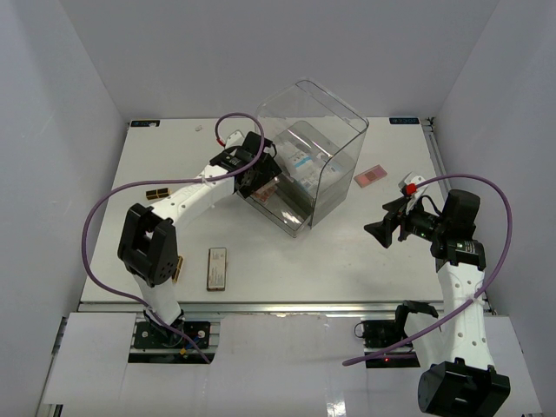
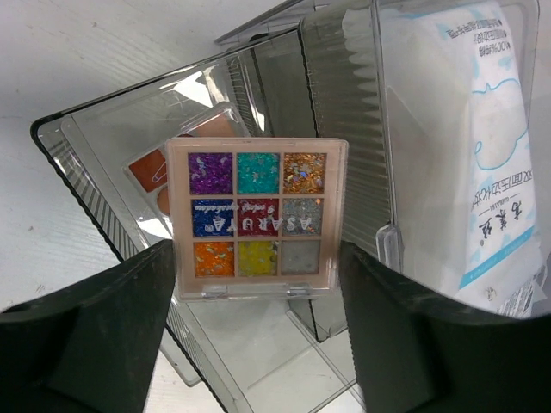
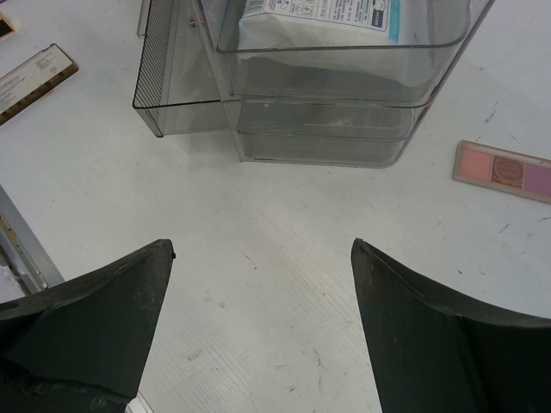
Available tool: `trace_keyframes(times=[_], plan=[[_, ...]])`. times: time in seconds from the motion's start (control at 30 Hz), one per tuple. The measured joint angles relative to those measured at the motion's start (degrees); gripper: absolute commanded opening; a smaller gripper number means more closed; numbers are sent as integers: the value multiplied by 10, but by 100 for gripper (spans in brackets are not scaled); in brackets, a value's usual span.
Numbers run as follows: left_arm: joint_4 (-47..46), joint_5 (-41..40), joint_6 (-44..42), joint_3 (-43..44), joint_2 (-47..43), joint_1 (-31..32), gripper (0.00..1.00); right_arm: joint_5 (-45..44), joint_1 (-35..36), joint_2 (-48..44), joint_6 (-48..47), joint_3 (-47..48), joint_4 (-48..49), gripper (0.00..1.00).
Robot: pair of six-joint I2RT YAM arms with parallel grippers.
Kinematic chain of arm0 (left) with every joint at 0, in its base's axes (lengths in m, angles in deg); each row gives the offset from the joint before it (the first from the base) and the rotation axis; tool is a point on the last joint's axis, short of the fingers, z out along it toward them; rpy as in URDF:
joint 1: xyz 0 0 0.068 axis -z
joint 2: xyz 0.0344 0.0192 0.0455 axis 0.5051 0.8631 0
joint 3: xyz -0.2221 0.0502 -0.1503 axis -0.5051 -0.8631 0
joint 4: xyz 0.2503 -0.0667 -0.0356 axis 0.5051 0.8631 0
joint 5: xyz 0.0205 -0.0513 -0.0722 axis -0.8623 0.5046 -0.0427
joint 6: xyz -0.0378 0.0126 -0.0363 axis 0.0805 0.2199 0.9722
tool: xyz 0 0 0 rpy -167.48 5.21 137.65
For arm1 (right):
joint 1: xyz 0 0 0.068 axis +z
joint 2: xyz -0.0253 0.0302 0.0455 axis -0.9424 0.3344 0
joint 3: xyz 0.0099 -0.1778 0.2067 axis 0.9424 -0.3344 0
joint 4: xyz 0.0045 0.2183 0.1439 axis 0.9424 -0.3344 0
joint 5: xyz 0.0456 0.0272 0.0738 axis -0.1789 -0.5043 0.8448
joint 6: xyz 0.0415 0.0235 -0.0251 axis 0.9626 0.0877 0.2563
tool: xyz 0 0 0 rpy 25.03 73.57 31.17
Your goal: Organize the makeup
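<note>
The white bench [image 1: 287,261] carries the clear drawer box [image 1: 317,161], which lies directly in front of the left claw [image 1: 259,182], its lower drawer pulled out toward that claw. From above, what the left claw is letting go of is hidden under the wrist. Its own camera shows it letting go of the multicolour square palette [image 2: 256,217], one finger at each side, over the open drawer. The palette has nine glitter pans and a middle row printed "ASARUYA", seen upside down.

Ahead and to the right of that claw, in the box's upper drawer, lie the white-and-blue sachets [image 2: 482,155]. Their blue writing runs sideways and I cannot read it.

The long beige-brown palette [image 1: 217,267] lies well behind the left claw, near the arm's base. The right wrist view cuts it off at the left edge.

A second palette [image 2: 151,168] with orange-brown pans lies in the drawer, mostly covered by the square one.

The right claw [image 1: 382,233] hangs released, fingers wide apart, over bare bench. The pink flat compact [image 3: 504,169] lies ahead of it to the right.
</note>
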Motion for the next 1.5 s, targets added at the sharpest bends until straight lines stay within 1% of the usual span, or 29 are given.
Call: trace_keyframes(times=[0.4, 0.53, 0.63, 0.8, 0.93, 1.07, 1.17, 1.23, 1.33, 1.5], plan=[[-3, 3, 0, -4, -11, 0, 98, -1, -2, 0, 0, -1, 0, 90], [-5, 2, -22, -6, -40, 0, 98, -2, -4, 0, 0, -7, 0, 90], [-14, -5, -57, -17, -85, 0, 98, -2, -7, 0, 0, -8, 0, 90], [-44, -15, -128, -100, -218, -9, 98, -6, -10, 1, 1, -8, 0, 90], [-64, -14, -202, -204, -351, -20, 98, -16, -14, 15, 7, -8, 2, 90], [-79, 6, -283, -313, -486, -23, 98, -24, -17, 45, 16, -8, 9, 92], [-83, 14, -325, -369, -562, -23, 98, -35, -18, 81, 39, -6, 19, 92], [-88, 16, -347, -400, -599, -23, 98, -56, -18, 112, 62, -2, 25, 91], [-90, 18, -370, -433, -622, -23, 98, -101, -14, 164, 95, 21, 29, 90], [-96, 20, -400, -482, -627, -23, 98, -242, 21, 284, 165, 130, 42, 90]])
